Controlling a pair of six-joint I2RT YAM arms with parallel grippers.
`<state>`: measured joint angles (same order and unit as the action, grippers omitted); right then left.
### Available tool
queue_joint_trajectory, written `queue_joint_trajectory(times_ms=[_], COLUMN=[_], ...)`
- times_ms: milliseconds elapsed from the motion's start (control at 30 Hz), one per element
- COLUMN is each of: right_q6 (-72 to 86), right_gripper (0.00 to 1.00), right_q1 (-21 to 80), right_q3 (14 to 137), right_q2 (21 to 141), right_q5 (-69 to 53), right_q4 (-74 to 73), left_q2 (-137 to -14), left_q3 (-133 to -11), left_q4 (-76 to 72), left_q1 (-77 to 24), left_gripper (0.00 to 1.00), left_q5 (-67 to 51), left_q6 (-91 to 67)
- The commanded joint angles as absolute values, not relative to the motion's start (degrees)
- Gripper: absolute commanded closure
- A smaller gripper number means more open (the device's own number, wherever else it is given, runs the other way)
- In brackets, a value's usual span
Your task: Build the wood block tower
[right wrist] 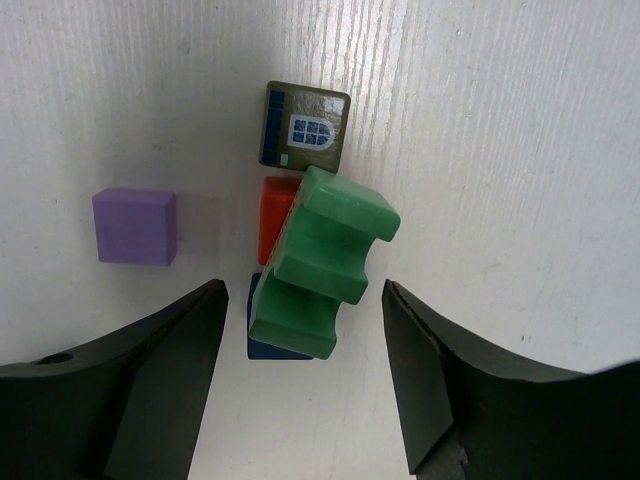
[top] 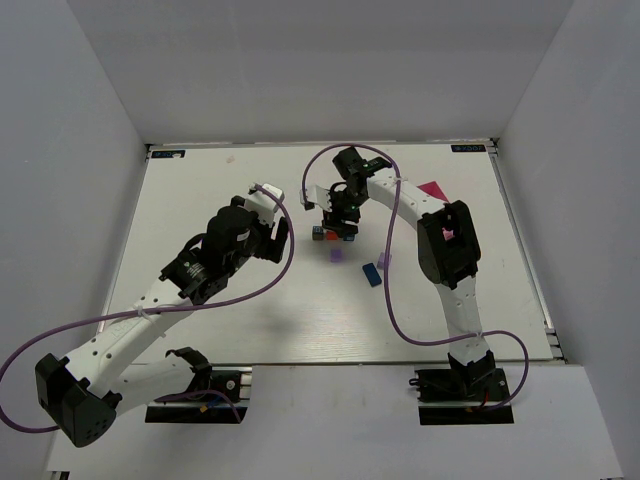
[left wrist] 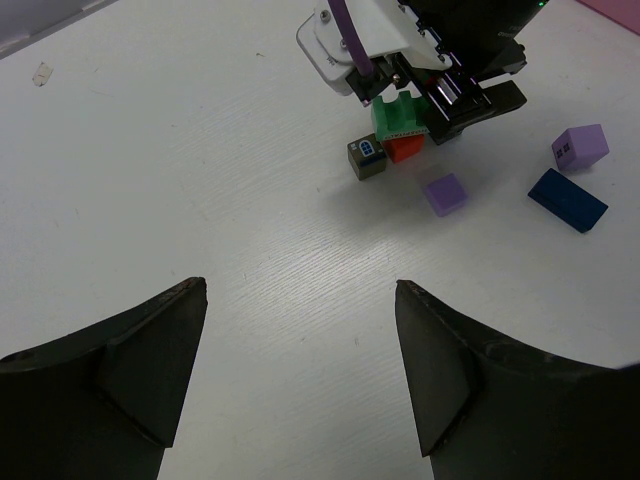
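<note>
No words or numbers are readable: the olive block (right wrist: 306, 126) shows a blue window picture, and the labels (top: 168, 154) at the far corners of the worktop (top: 250, 320) are too small.

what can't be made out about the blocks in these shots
- Top external: the wood block tower is tiny and partly under the right tool; block count unclear.
- Right wrist: the green block covers most of the blue block and part of the red block.
- Left wrist: the pink box is cut off by the top edge.
</note>
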<state>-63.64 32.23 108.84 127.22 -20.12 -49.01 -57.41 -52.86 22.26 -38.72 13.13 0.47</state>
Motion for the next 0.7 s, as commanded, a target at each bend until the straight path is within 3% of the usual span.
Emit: queue_joint_trajectory(times_ms=[0, 667], right_q6=[-64.2, -66.3], right_gripper=[0.31, 0.38], right_q1=[32.0, 31.9], right_q3=[108.9, 108.7], right_q2=[125.9, 125.9], right_q5=[-21.7, -22.7], right_q4=[-48.5, -49.3], left_q2=[-55.8, -55.8], left_q3=[-52.5, -52.5], left_q4=[22.1, 22.1], left_q1=[-38.3, -38.3], left_gripper=[0.14, 0.14], left_q5=[14.1, 14.1], left_q6=[0.4, 0.4])
